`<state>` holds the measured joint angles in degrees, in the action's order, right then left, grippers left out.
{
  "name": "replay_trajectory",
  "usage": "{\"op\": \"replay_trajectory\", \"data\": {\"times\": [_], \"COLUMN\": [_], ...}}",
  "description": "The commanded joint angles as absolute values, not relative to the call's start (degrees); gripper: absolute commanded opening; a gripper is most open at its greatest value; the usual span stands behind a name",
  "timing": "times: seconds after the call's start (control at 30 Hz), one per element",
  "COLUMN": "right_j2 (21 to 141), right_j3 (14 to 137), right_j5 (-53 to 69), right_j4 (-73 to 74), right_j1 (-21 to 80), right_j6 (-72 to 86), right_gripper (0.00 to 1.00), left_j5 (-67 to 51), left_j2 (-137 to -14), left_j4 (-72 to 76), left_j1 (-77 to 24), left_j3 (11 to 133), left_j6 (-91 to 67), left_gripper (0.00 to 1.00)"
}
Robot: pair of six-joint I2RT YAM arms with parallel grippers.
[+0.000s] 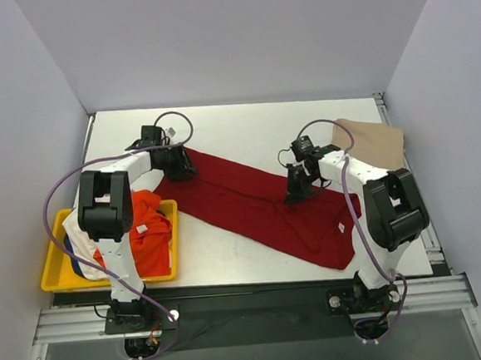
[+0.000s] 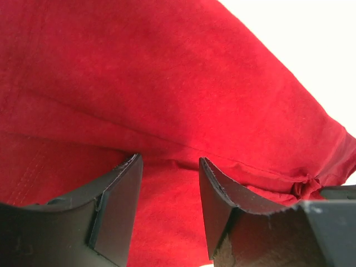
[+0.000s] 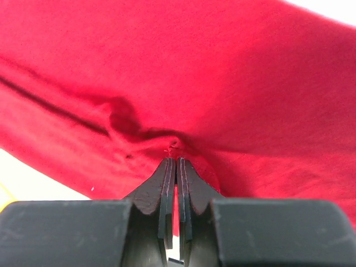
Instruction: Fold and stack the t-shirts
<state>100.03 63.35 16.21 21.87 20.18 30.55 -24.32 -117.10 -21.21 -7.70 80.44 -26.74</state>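
Note:
The dark red t-shirt (image 1: 259,203) lies as a long band across the table, from back left to front right. My left gripper (image 1: 182,173) rests at its back left end; its jaws stand open over the red cloth (image 2: 167,100) with cloth between them. My right gripper (image 1: 296,194) is on a crease inside the shirt near the middle, shut on a pinch of the red cloth (image 3: 183,83), which puckers at the tips. A tan t-shirt (image 1: 375,143) lies at the back right. Orange (image 1: 149,237), white and blue shirts sit in the tray.
A yellow plastic tray (image 1: 56,274) stands at the front left beside the left arm's base. Grey walls close in the table on three sides. Purple cables loop over both arms.

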Motion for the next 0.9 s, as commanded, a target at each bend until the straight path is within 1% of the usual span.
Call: {"op": "replay_trajectory", "data": {"times": [0.0,0.5,0.53,0.57,0.6,0.67,0.7,0.73,0.77,0.87], "right_j2": [96.5,98.2,98.3,98.3,98.3,97.8,97.7,97.0,96.6,94.1], "right_j3": [64.8,67.8,67.9,68.1,68.4,68.8,69.3,69.3,69.4,69.4], "right_j5": [17.2,14.9,14.9,14.8,14.8,14.8,14.8,15.3,15.5,14.8], "right_j4": [24.8,29.3,29.4,29.7,30.0,30.3,30.7,30.7,30.7,30.8], "right_j1": [22.1,30.9,31.2,31.5,31.9,32.7,33.0,33.2,33.2,32.8], "right_j6": [31.8,33.5,33.6,33.6,33.6,33.2,33.1,32.9,33.0,33.1], "right_gripper": [0.00,0.00,0.02,0.05,0.12,0.23,0.32,0.35,0.41,0.47], "left_j5": [-25.5,-26.1,-26.1,-26.1,-26.2,-26.1,-26.1,-26.1,-26.0,-25.3], "left_j2": [-114.6,-113.7,-113.6,-113.6,-113.4,-113.2,-113.2,-113.1,-113.0,-112.6], "left_j4": [-20.0,-19.5,-19.4,-19.3,-19.3,-19.2,-19.2,-19.2,-19.2,-19.2], "left_j1": [-7.0,-6.9,-6.9,-6.9,-7.0,-6.9,-6.9,-6.9,-6.9,-7.0], "left_j3": [80.0,78.1,78.0,77.9,77.7,77.4,77.3,77.3,77.5,77.8], "left_j6": [-25.8,-25.6,-25.6,-25.6,-25.6,-25.5,-25.6,-25.7,-25.7,-25.5], "left_gripper": [0.55,0.55,0.55,0.55,0.55,0.55,0.55,0.55,0.55,0.55]}}
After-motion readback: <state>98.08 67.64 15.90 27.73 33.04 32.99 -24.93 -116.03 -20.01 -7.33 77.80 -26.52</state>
